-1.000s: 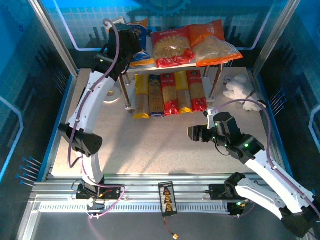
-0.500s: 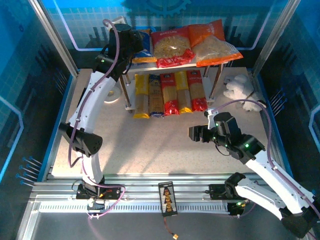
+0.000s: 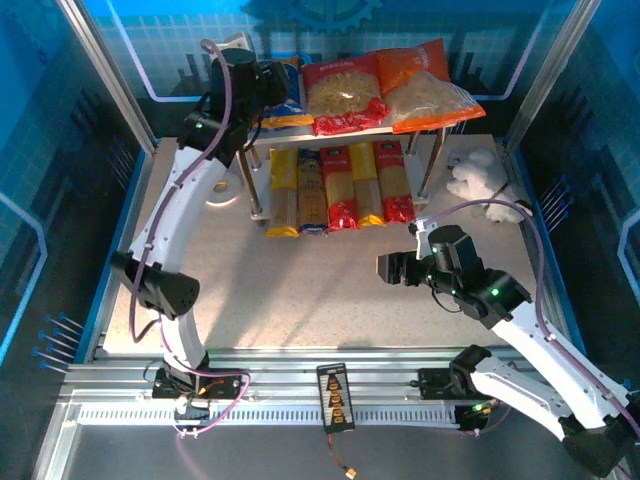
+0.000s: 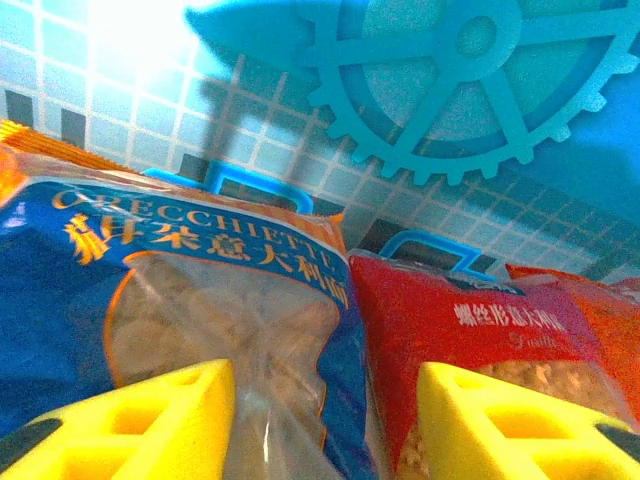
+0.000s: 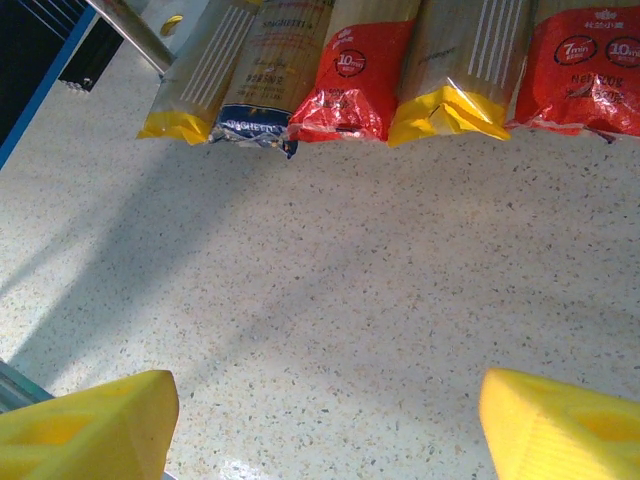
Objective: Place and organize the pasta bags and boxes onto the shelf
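The left arm [image 3: 190, 190] reached up to the top board of the shelf [image 3: 431, 165], its jaws parted and clamping nothing, right at the near end of the blue bag [image 4: 200, 300]. That bag lay flat beside the red bag [image 3: 343, 95] and the orange bag [image 3: 428, 85], probably so the three made one tidy row. The five packs [image 3: 340, 185] lay side by side on the lower tier, and the right arm [image 3: 520, 320] hung over bare tabletop [image 3: 300, 290], jaws wide and empty, seemingly with nothing left to fetch.
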Motion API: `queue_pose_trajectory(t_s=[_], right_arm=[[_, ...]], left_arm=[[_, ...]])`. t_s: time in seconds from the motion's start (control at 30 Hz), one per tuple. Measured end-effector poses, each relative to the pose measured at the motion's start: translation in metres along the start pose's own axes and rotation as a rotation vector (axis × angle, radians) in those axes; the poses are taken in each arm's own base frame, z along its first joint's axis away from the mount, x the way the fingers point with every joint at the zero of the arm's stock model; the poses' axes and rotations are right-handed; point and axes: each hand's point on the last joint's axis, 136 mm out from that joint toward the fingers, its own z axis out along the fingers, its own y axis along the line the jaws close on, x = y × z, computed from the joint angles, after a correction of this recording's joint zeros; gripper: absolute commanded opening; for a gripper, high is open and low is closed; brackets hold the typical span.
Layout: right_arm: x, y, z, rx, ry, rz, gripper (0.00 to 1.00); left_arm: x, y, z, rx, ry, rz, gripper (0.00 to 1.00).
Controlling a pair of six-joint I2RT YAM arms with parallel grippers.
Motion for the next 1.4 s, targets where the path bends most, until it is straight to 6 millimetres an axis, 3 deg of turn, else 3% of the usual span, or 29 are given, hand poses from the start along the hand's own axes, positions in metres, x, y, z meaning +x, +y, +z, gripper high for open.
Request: queue_pose_trajectory(t_s=[0.27, 0.37, 0.6, 0.8, 1.0, 1.27, 1.4], right_arm=[[0.001, 0.003, 0.000, -0.019, 0.008, 0.017, 0.79], [0.002, 0.004, 0.000, -0.025, 0.011, 0.023, 0.79], [0.003, 0.006, 0.000, -0.034, 0.015, 0.028, 0.79], [0.003, 0.006, 0.000, -0.034, 0.017, 0.035, 0.79], [0.005, 0.005, 0.004, -0.030, 0.032, 0.036, 0.78], [0.004, 0.006, 0.003, -0.031, 0.029, 0.040, 0.78], [0.004, 0.006, 0.003, -0.032, 0.029, 0.043, 0.78]], left_arm=[[-0.016, 0.008, -0.044, 0.000, -0.038, 0.060, 0.26], [-0.006, 0.015, -0.041, -0.023, -0.016, 0.083, 0.23], [0.035, 0.034, -0.011, -0.103, 0.092, 0.165, 0.21], [0.047, 0.043, -0.006, -0.141, 0.126, 0.209, 0.21], [0.049, 0.047, -0.004, -0.155, 0.129, 0.233, 0.32], [0.052, 0.051, -0.003, -0.173, 0.126, 0.236, 0.57], [0.052, 0.052, -0.005, -0.171, 0.121, 0.236, 0.60]])
